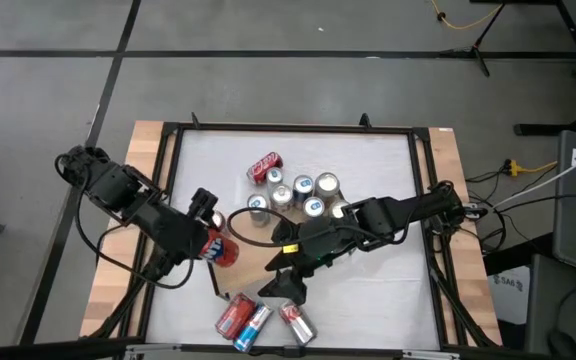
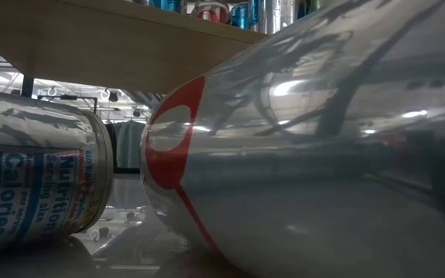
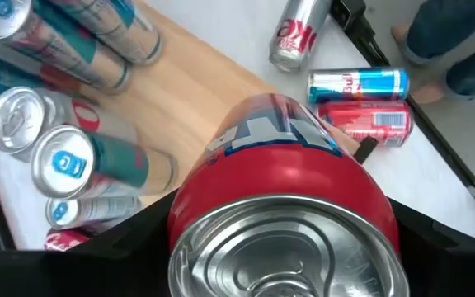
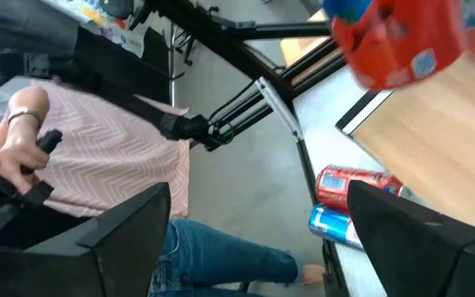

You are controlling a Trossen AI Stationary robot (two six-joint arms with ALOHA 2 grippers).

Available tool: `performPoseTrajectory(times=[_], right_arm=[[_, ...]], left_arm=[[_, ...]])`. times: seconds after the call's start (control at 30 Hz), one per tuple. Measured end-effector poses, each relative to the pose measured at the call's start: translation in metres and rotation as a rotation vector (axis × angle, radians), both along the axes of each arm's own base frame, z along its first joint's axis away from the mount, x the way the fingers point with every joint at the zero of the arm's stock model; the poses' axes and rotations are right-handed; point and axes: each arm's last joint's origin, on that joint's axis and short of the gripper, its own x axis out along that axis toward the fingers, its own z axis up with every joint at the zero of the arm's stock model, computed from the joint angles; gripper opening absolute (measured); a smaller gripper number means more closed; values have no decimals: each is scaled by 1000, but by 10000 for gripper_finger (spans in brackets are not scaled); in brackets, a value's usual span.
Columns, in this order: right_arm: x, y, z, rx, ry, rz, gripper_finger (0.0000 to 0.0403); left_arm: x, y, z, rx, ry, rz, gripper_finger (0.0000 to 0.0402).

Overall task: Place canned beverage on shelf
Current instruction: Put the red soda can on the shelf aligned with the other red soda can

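Observation:
A red can with blue and white lettering (image 1: 222,248) hangs over the near left part of the light-brown wooden shelf (image 1: 253,262), with my left gripper (image 1: 211,236) shut on it. In the left wrist view the can's (image 3: 283,157) pull-tab end faces the camera above the board (image 3: 196,91). Several silver and blue cans (image 1: 298,192) stand on the shelf's far part. My right gripper (image 1: 286,280) hovers open over the shelf's near edge with nothing between its fingers (image 4: 130,239). It looks toward the red can (image 4: 394,41). My left gripper pinches the red can's round side wall (image 3: 190,216) between its two fingers (image 3: 114,247), close to the pull-tab end. The fingers slant down from the table's left. The can is lifted clear of the board, tilted, with its bottom end pointing down and away.
Three cans lie on the white tabletop near the front edge (image 1: 233,315), (image 1: 256,325), (image 1: 296,322); two of them fill the low view (image 2: 37,185). A red can (image 1: 264,167) lies at the far side. A seated person (image 4: 23,140) is beyond the table's black frame (image 4: 279,115).

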Motion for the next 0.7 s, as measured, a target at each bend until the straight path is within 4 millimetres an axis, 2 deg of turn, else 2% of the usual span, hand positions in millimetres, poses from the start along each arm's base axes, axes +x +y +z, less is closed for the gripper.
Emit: performPoseTrajectory(times=[0.17,0.47,0.7], right_arm=[[0,-1,0,-7,-3,-16,356],[0,0,0,-7,-2,-15,356],[0,0,0,-7,-2,-15,356]], left_arm=[[19,-9,-14,15,76,-56,284],[50,-25,-48,171,218,-196,284],[57,-27,-55,170,254,-235,284]])
